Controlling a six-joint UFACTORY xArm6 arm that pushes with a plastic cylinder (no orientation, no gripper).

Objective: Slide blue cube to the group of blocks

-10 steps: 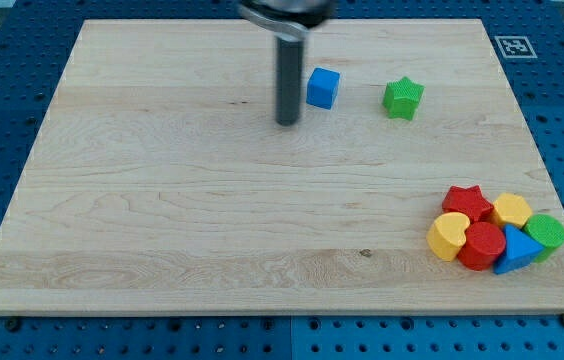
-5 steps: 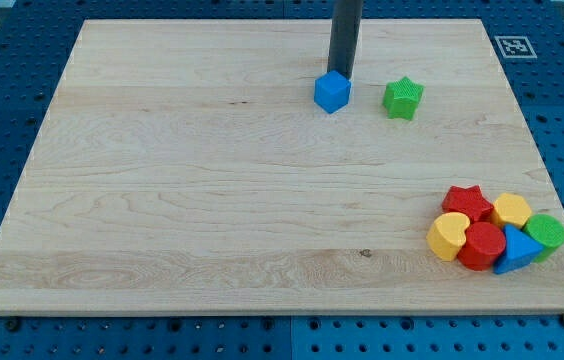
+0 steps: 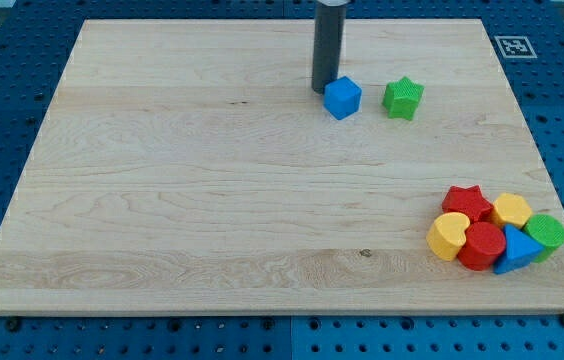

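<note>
I am resting my tip (image 3: 324,90) against the small blue cube (image 3: 342,98), which is sitting at my four o'clock near the top of the wooden board (image 3: 162,200); I have no jaws, only a rod. The group of blocks (image 3: 492,233) is lying well apart at the cube's four o'clock, so I am standing roughly behind it for that push.

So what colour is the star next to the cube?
Green. The star sits to the right of the blue cube in the camera view.
</note>
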